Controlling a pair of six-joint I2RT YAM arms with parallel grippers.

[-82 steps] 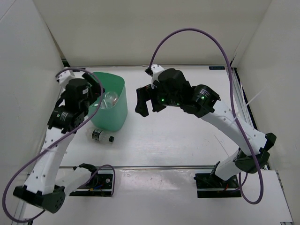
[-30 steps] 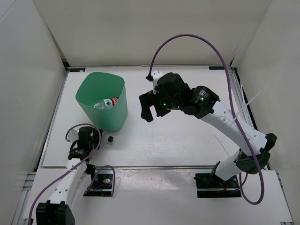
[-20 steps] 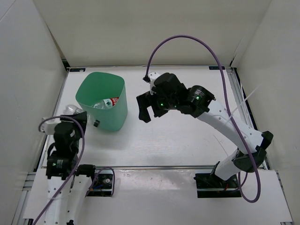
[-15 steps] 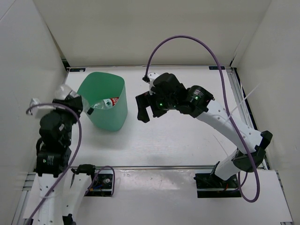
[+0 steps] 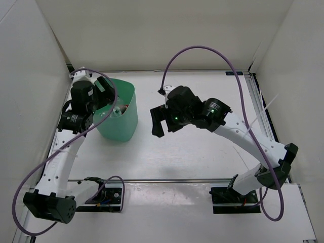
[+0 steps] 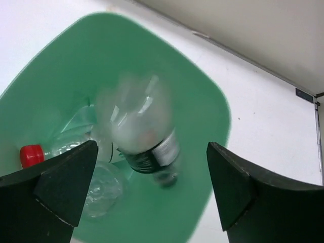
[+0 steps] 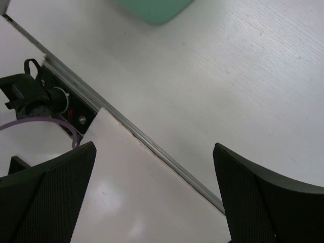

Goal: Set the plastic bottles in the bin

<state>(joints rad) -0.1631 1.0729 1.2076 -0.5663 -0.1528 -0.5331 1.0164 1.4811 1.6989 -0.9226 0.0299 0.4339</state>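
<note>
The mint-green bin [image 5: 123, 129] stands at the table's left. My left gripper [image 5: 103, 99] hangs over its rim, open and empty. In the left wrist view the gripper [image 6: 152, 154] has its jaws wide apart above the bin's inside [image 6: 202, 116]. A clear bottle with a dark label [image 6: 144, 136] is blurred, loose between and below the fingers, inside the bin. A red-capped bottle [image 6: 31, 154] and another clear bottle [image 6: 101, 185] lie at the bottom. Bottles show faintly in the bin from above [image 5: 117, 110]. My right gripper [image 5: 158, 121] is open and empty, to the right of the bin.
The right wrist view shows bare white table, the bin's lower corner [image 7: 154, 9], the metal front rail [image 7: 167, 157] and the left arm's base with cables [image 7: 30, 96]. White walls stand close on the left, back and right.
My left gripper took the bottle from the table in front of the bin, lifted it over the rim and opened; the bottle is now loose inside the bin. The right arm barely moved.
</note>
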